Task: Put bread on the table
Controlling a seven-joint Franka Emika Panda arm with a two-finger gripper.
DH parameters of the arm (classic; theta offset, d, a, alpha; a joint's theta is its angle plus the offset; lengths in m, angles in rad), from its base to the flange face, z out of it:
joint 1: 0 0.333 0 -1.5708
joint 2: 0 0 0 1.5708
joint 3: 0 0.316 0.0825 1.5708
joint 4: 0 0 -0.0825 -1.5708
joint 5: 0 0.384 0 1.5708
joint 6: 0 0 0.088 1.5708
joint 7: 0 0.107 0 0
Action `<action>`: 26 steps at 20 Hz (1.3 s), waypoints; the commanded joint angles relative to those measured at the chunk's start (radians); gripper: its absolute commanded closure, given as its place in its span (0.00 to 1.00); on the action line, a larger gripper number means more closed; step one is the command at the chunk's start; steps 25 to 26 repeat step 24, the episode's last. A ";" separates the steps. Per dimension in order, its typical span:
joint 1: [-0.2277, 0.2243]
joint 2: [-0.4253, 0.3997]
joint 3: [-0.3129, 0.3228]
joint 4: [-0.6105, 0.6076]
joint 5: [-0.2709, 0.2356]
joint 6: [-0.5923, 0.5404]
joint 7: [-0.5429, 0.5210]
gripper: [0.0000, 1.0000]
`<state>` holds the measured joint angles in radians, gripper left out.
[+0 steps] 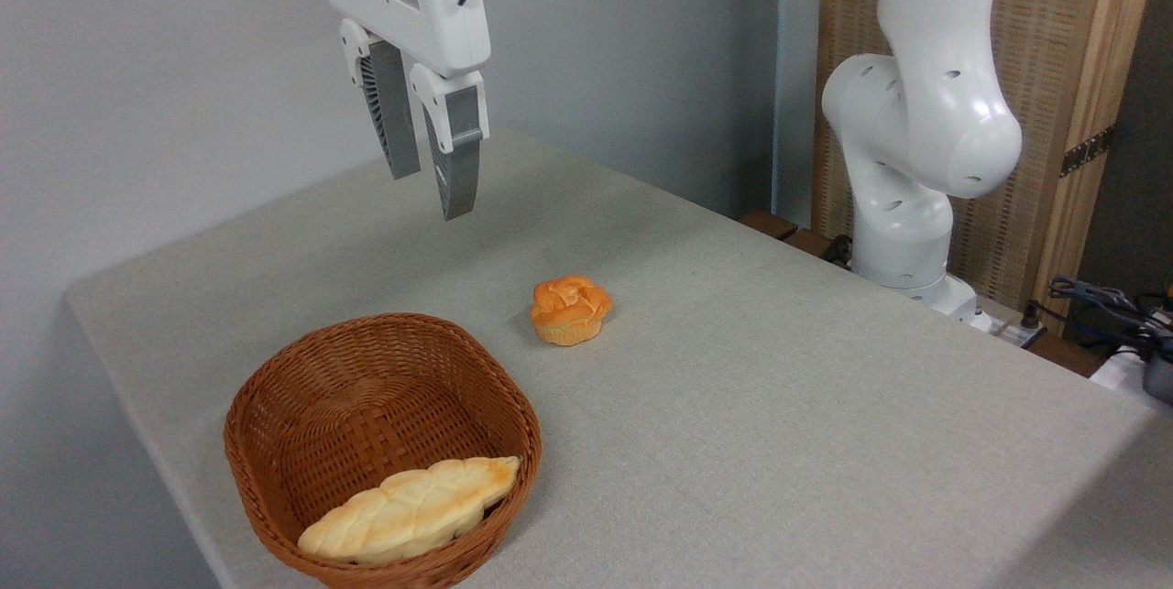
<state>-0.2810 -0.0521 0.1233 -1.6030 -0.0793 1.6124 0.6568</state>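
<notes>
The bread (570, 308), a small orange-golden bun with a knotted top, rests by itself on the light grey table (779, 406), just behind and to the right of the basket. My gripper (429, 195) hangs high above the table, up and to the left of the bun and well apart from it. Its two grey fingers (455, 158) stand open with nothing between them.
A brown wicker basket (380, 452) stands at the table's front left with a long pale braided loaf (408, 510) in it. The arm's white base (916, 158) rises at the table's far right edge. Cables (1109, 305) lie beyond the right edge.
</notes>
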 commanded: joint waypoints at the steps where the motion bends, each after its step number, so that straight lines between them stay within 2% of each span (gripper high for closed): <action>1: 0.029 0.021 0.001 0.052 0.001 -0.049 -0.006 0.00; 10: 0.036 0.038 -0.010 0.049 0.001 -0.051 0.001 0.00; 11: 0.051 0.040 -0.022 0.049 0.001 -0.051 0.001 0.00; 13: 0.113 0.040 -0.088 0.049 0.001 -0.051 0.001 0.00; 14: 0.124 0.038 -0.099 0.049 0.001 -0.051 0.000 0.00; 26: 0.126 0.032 -0.091 0.048 0.001 -0.054 0.001 0.00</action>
